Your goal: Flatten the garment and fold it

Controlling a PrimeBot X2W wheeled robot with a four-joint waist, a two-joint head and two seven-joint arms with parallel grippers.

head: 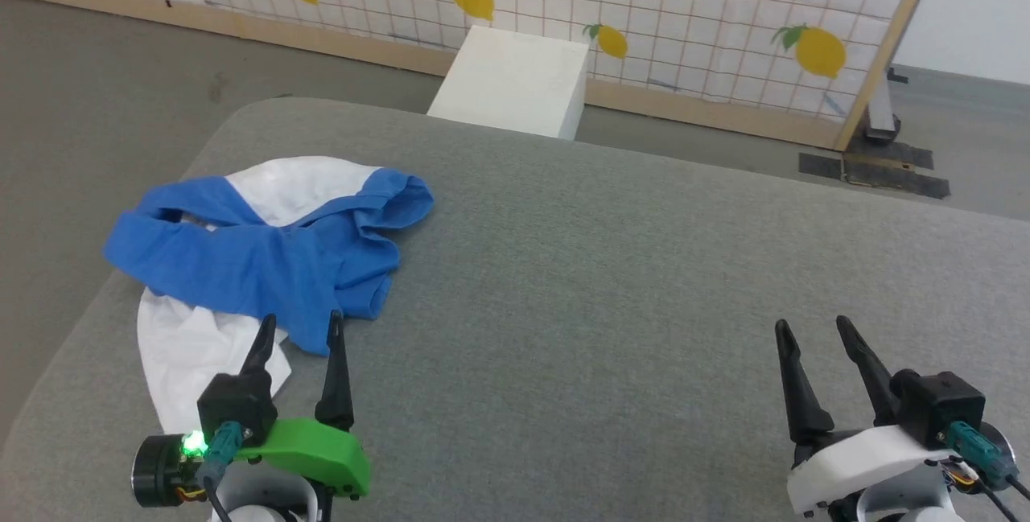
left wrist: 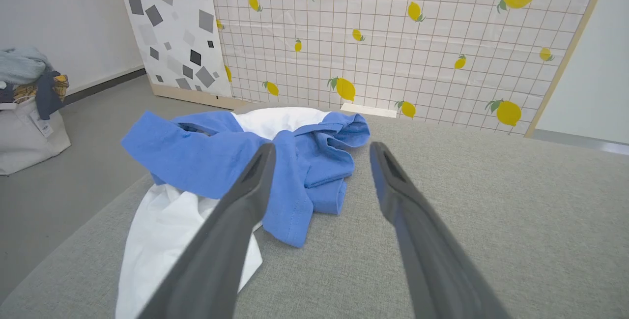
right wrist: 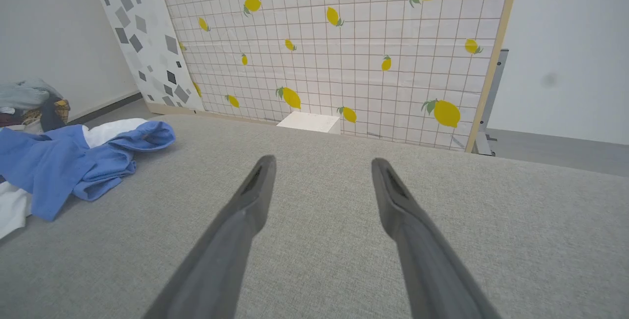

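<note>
Blue-sleeved shirt [head: 257, 256] lies crumpled at the left edge of the bench [head: 603, 265]. Left hand [head: 301, 317] is held spread just beside it; right hand [head: 811, 322] spread, well apart. A sleeve cuff [head: 364, 305] is best pinched and drawn outward.

Table [head: 611, 281]: grey fabric-covered top, coarse weave, matt.
Garment [head: 265, 256]: crumpled blue-and-white cloth shirt, soft matt knit, at the table's left edge.
Left gripper [head: 299, 321]: matt dark plastic fingers [head: 336, 369], smooth green plastic shell [head: 322, 445].
Right gripper [head: 809, 321]: smooth white plastic shell [head: 853, 458].
</note>
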